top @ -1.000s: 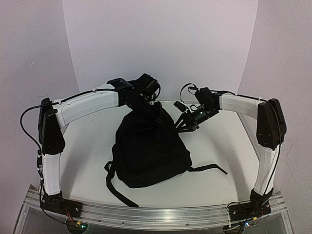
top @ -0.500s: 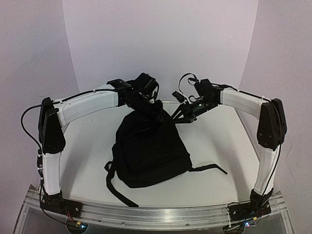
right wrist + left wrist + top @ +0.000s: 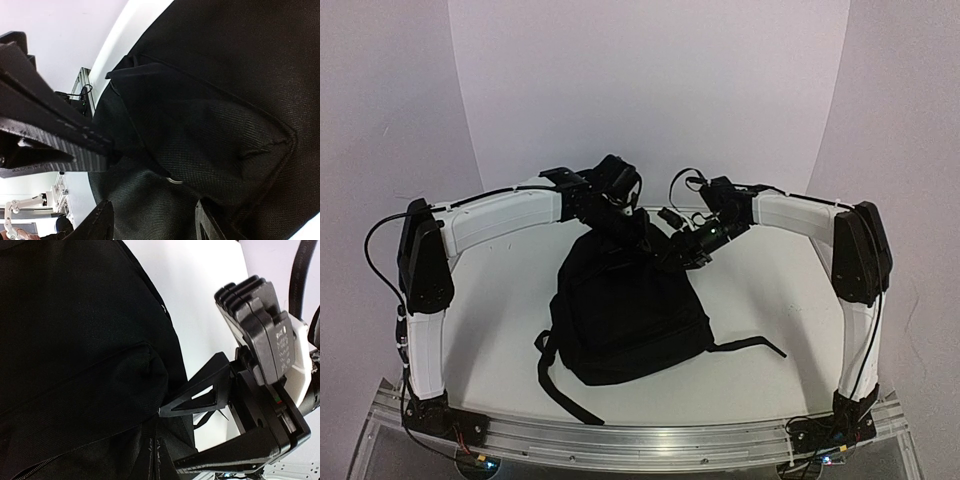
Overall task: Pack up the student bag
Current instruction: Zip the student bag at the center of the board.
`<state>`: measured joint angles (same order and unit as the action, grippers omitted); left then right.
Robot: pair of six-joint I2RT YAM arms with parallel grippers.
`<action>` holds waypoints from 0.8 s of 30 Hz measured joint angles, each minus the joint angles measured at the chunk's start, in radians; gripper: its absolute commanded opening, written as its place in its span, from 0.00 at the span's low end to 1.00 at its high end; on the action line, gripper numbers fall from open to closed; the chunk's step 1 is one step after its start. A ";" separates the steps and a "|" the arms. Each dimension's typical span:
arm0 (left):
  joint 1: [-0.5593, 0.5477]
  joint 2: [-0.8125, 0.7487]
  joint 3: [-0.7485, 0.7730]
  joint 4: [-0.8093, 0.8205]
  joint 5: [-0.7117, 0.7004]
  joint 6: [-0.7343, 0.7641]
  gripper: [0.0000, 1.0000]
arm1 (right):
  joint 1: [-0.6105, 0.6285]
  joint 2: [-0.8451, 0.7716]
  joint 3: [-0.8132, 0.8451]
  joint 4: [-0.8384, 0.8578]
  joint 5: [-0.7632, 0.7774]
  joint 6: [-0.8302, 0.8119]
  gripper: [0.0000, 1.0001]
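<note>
The student bag (image 3: 625, 310) is a large black backpack lying flat on the white table (image 3: 780, 290), its top toward the back. My left gripper (image 3: 632, 226) is at the bag's top; in the left wrist view its fingers (image 3: 167, 437) are closed on the black fabric and stitched strap (image 3: 150, 455) there. My right gripper (image 3: 680, 250) is open at the bag's top right edge. In the right wrist view its fingertips (image 3: 152, 220) straddle bag fabric (image 3: 210, 100), just below a small silver ring (image 3: 174, 180) at a seam. No book or other item shows.
One bag strap (image 3: 750, 345) trails right across the table and another (image 3: 565, 392) loops toward the near left. An aluminium rail (image 3: 640, 435) runs along the near edge. White backdrop walls stand behind and at both sides.
My right gripper has moved left and down, from beside the bag to over its top right edge. The left gripper and the bag have stayed in place.
</note>
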<state>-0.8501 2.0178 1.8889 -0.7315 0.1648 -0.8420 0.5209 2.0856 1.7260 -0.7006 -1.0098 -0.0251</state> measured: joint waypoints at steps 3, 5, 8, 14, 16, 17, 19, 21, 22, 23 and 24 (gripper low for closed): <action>0.000 0.000 -0.001 0.001 0.001 -0.001 0.00 | -0.010 0.000 0.000 0.000 0.000 -0.001 0.57; 0.001 0.000 -0.004 0.001 0.001 -0.001 0.00 | -0.026 -0.001 0.002 -0.001 -0.001 -0.001 0.57; 0.002 0.000 -0.005 0.002 0.003 -0.001 0.00 | -0.067 -0.001 0.019 -0.004 0.009 0.000 0.57; 0.005 0.000 -0.005 0.008 0.018 0.000 0.00 | -0.114 -0.001 0.047 0.003 0.018 0.005 0.54; 0.007 -0.001 -0.005 0.008 0.021 0.000 0.00 | -0.107 0.001 0.047 0.003 0.017 0.008 0.53; 0.007 0.000 -0.005 0.008 0.022 0.000 0.00 | -0.101 0.002 0.047 0.003 0.017 0.008 0.53; 0.008 0.000 -0.005 0.008 0.025 0.001 0.00 | -0.088 0.006 0.047 0.003 0.017 0.010 0.53; 0.009 0.000 -0.005 0.008 0.028 0.003 0.00 | -0.073 0.011 0.047 0.002 0.017 0.011 0.53; 0.009 0.000 -0.005 0.009 0.029 0.004 0.00 | -0.067 0.013 0.047 0.002 0.017 0.011 0.54; 0.010 -0.001 -0.005 0.009 0.032 0.004 0.00 | -0.059 0.014 0.047 0.002 0.017 0.011 0.54; 0.011 -0.001 -0.005 0.009 0.035 0.004 0.00 | -0.052 0.016 0.047 0.002 0.017 0.011 0.55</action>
<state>-0.8393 2.0173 1.8839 -0.7221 0.1995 -0.8381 0.4694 2.1014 1.7729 -0.6987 -0.9928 -0.0142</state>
